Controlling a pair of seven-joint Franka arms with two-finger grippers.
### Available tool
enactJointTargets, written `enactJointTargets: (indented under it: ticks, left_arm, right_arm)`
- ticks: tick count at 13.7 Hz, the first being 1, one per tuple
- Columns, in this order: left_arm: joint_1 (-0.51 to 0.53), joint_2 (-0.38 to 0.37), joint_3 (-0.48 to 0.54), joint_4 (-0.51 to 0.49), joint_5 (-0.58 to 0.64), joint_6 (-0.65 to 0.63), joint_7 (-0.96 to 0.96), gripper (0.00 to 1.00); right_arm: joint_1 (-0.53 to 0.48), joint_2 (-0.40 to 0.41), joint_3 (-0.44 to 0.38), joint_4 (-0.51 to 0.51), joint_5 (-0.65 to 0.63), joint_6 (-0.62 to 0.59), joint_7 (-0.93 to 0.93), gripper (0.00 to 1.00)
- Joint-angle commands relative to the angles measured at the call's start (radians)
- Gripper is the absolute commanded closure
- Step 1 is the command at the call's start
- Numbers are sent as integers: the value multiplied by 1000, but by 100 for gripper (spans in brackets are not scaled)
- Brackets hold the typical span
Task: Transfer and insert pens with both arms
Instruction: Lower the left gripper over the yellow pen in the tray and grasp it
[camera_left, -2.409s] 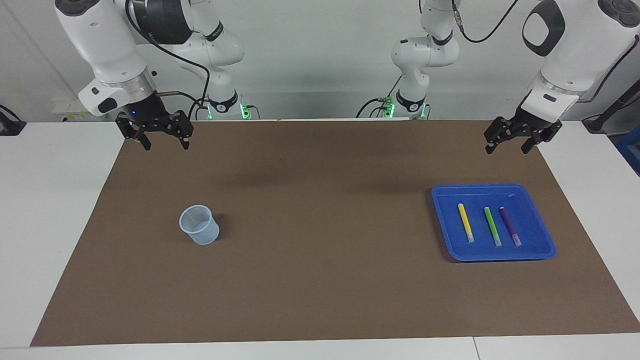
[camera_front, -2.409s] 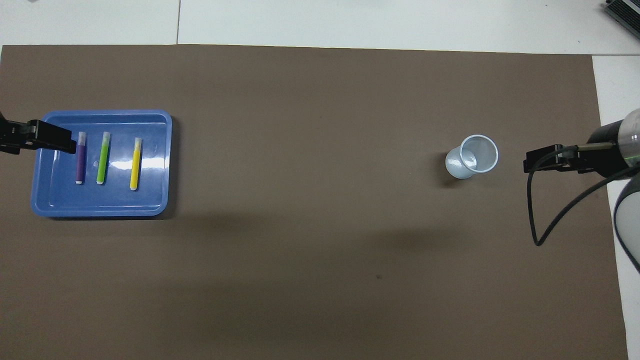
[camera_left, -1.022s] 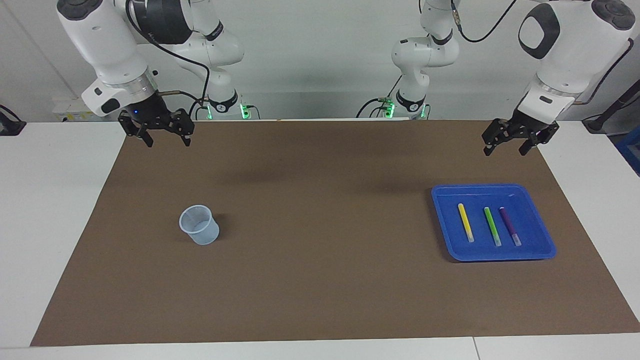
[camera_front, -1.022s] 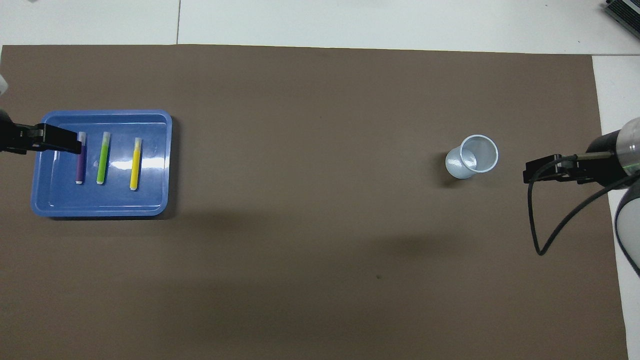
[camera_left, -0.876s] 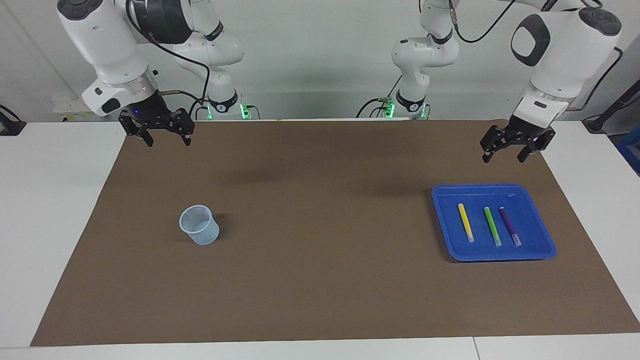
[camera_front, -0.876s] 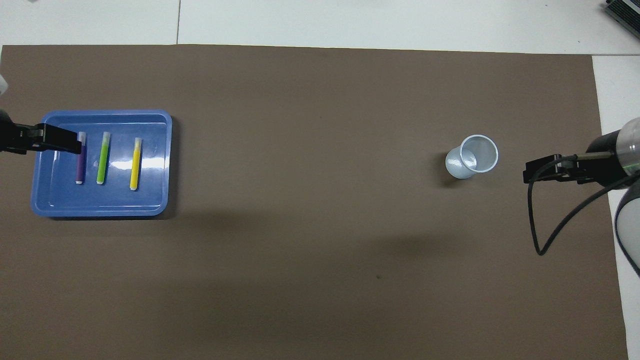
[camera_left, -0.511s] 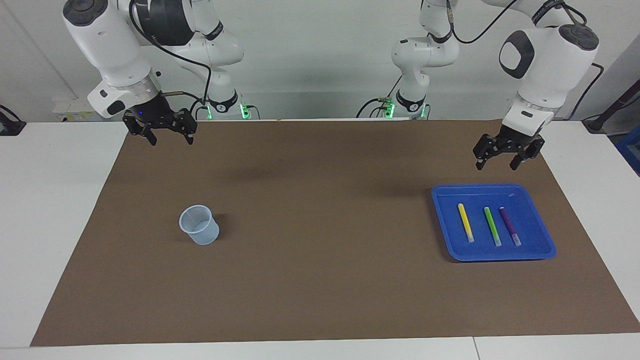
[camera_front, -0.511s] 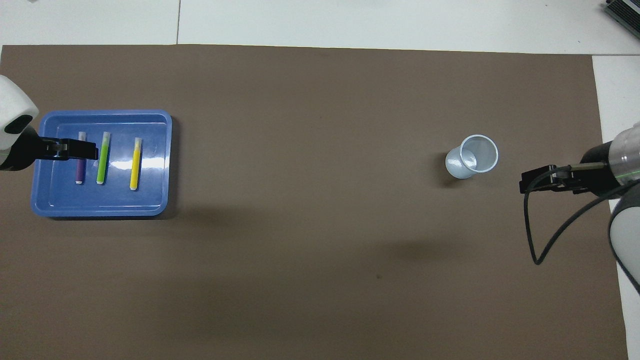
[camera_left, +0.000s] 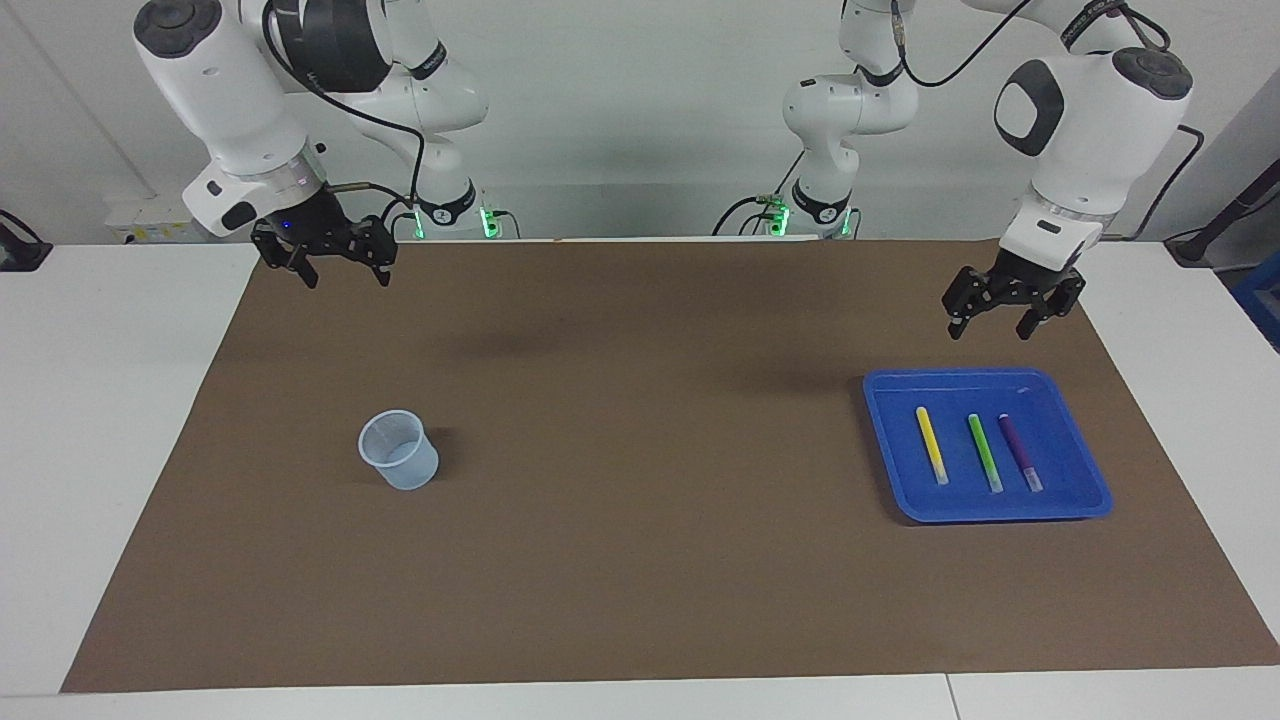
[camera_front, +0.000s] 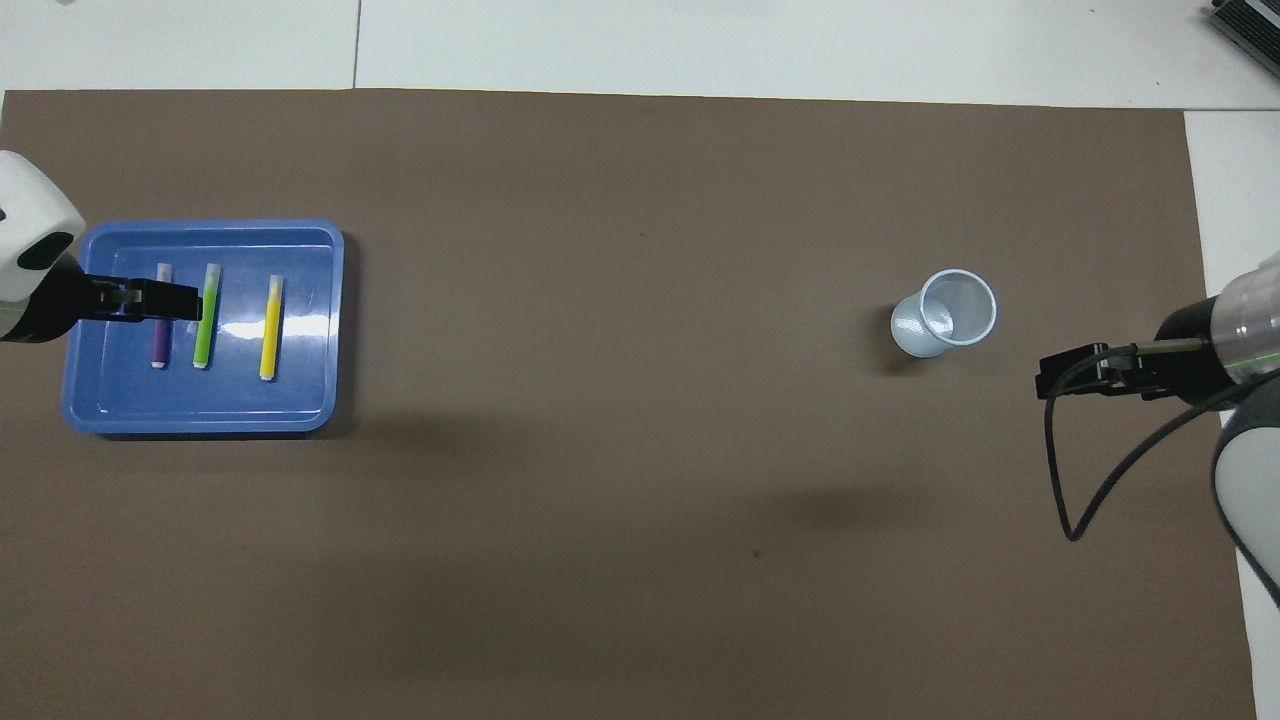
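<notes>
- Hanging in the air, the left gripper (camera_left: 1000, 318) is up over the blue tray (camera_left: 885, 440). Its fingers (camera_left: 955, 322) are spread wide and hold nothing.
- All three pens lie flat in the tray, side by side and not touching: the yellow pen (camera_left: 931, 445), the green pen (camera_left: 984, 452) and the purple pen (camera_left: 1019, 451).
- A pale cup (camera_left: 399, 450) stands upright on the counter, well apart from the tray, toward the right arm's end.
- The right gripper (camera_left: 338, 272) waits high over the mat's edge near that arm's base. Its fingers are open and hold nothing.
- I think the job is only starting. No pen is picked up yet, and the cup looks empty.
- Next, the left gripper needs to go over one pen, come down with a finger on each side of it, and squeeze.
- The pens are thin and lie flat, so the fingers must go low and line up well.
</notes>
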Motion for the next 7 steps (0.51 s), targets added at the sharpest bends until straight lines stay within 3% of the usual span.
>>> enactJointTargets:
  ticks: [1, 7]
  left_arm:
    - [-8, -16, 5, -40, -7, 43, 16, 5]
    - [6, 143, 5, 6, -9, 152, 19, 3]
  right_arm:
    - [3, -34, -5, -37, 11, 11, -10, 0]
    - [3, -37, -4, -39, 11, 10, -12, 0]
